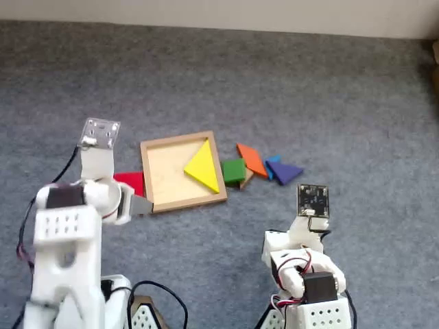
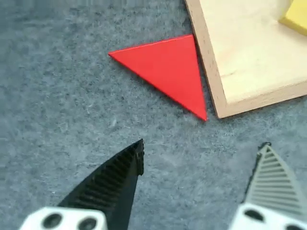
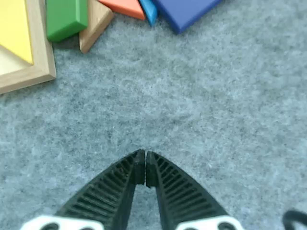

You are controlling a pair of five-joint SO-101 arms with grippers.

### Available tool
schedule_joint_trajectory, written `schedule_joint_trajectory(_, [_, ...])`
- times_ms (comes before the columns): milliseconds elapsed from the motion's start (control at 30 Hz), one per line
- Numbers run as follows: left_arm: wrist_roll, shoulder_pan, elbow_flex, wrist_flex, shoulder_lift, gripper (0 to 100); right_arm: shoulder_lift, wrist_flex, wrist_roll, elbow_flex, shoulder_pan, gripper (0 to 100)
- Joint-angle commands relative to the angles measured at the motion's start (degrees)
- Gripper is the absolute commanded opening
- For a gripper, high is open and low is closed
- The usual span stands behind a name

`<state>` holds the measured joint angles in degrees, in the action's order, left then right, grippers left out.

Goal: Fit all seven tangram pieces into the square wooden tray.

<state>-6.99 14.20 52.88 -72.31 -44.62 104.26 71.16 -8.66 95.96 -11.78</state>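
The left tool point(image 2: 202, 144) is hanging spread and empty over the bench point(image 2: 57, 120), the red triangle point(image 2: 168, 76) lying just ahead of it against the outer wall of the tray point(image 2: 207, 67), its long edge slanting across the jaws. The right tool point(image 3: 145, 157), clenched on nothing, is sitting farther off.

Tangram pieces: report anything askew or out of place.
The green square seems to ride up on a tan piece beside the wooden tray, not flat. The red triangle lies apart, against the tray's opposite wall.
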Motion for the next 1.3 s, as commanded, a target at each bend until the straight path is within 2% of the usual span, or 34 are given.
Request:
schedule_joint_trajectory(0, [2.1,0.9,-4.7,7.3,14.6,36,0.8,0.3,0.6,5.8,0.7,2.2])
schedule_joint_trajectory(167, [2.1,1.3,-4.8,16.8,25.6,32,0.8,0.3,0.6,5.8,0.7,2.2])
schedule_joint_trajectory(300, [2.1,4.6,-4.8,24.9,31.3,29,0.8,0.3,0.6,5.8,0.7,2.2])
schedule_joint_trajectory(433, [2.0,6.6,-5.4,28.1,35.0,29,0.8,0.3,0.6,5.8,0.7,2.2])
schedule_joint_trajectory(600, [2.0,7.3,-11.0,25.6,40.6,28,0.8,0.3,0.6,5.8,0.7,2.2])
schedule_joint_trajectory(767, [1.7,13.1,-19.0,21.8,44.7,29,0.8,0.3,0.6,5.8,0.7,2.2])
schedule_joint_trajectory(1000, [2.0,14.4,-29.5,9.4,44.9,29,0.8,0.3,0.6,5.8,0.7,2.2])
schedule_joint_trajectory(1100, [2.2,13.9,-32.8,6.0,45.2,34,0.8,0.3,0.6,5.8,0.7,2.2])
schedule_joint_trajectory(1267, [7.7,13.9,-34.4,4.6,45.3,39,0.8,0.3,0.6,5.8,0.7,2.2])
